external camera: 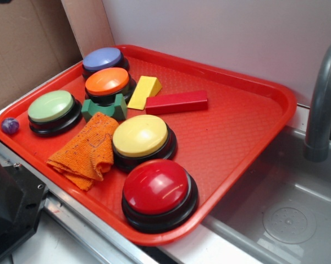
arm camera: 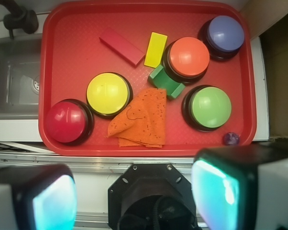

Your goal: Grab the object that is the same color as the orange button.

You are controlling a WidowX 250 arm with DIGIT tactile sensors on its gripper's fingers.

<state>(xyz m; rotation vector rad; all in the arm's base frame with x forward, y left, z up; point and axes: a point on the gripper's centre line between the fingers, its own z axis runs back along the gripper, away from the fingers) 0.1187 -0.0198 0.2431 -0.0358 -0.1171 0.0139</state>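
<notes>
Nubby orange cloth (arm camera: pixel 143 116), seemingly woven

Red tray (arm camera: pixel 77 52) holds yellow button (arm camera: pixel 107 93), red button (arm camera: pixel 66 120), green button (arm camera: pixel 210 106).

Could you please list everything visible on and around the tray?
tray: 1, red, beside the sink
dome buttons: 5; orange button, purple, green, yellow, red
cloth: 1, orange, between yellow and green buttons
blocks: 3; red bar, yellow wedge, green against the orange button
small ball: 1, purple, tray corner
sink: 1, grey
faucet: 1, grey
gripper: 1, fingers apart, above the tray edge
</notes>
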